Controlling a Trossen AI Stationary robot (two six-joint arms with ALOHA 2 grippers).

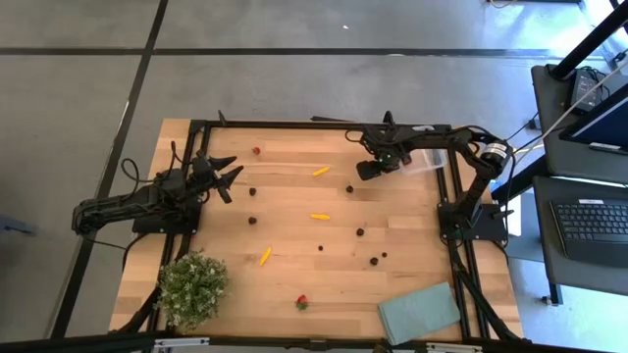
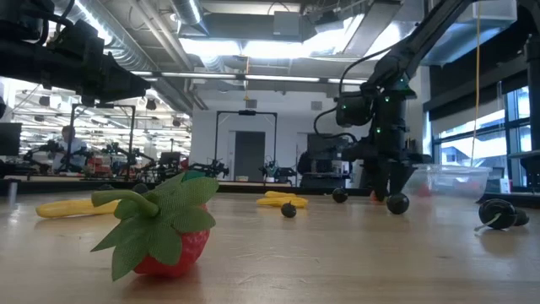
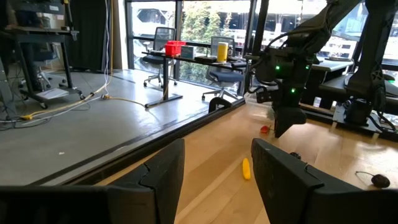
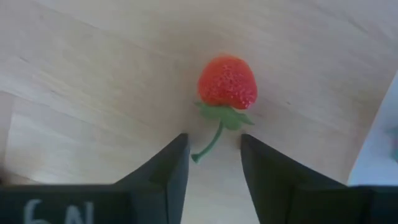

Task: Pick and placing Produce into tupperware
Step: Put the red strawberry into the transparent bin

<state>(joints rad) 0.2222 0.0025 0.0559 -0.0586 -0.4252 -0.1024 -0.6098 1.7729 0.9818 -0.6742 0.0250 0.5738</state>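
The tupperware [image 1: 429, 160], a small clear container, sits on the table [image 1: 294, 196] near its right edge, just beside the right arm's tool [image 1: 370, 169]; whether anything lies inside it cannot be told from above, but in the low view its clear wall [image 2: 447, 179] shows something red inside. The produce is scattered over the wood: a red strawberry [image 4: 227, 81] with a green stem lies on the table just ahead of the right tool [image 4: 210, 155], whose two dark fingers [image 4: 168, 165] stand apart on either side of the stem's tip, not grasping it; the fruit itself lies beyond the fingertips, apart from them. Farther out lie yellow slivers [image 1: 321, 171] near the table's middle, another [image 1: 320, 217] below it and a third [image 1: 265, 256] toward the plant, with dark berries [image 1: 360, 232] dotted between them, a small red fruit [image 1: 256, 151] near the far edge, and a leafy strawberry [image 1: 301, 302] near the front edge, which fills the foreground of the low view [image 2: 169, 232]. The left tool [image 1: 227, 176] hangs over the table's left part with its fingers [image 3: 161, 171] spread and nothing between them. A bushy green plant [image 1: 192, 286] stands at the front left corner, and a flat grey-green rectangle [image 1: 420, 312] lies at the front right.
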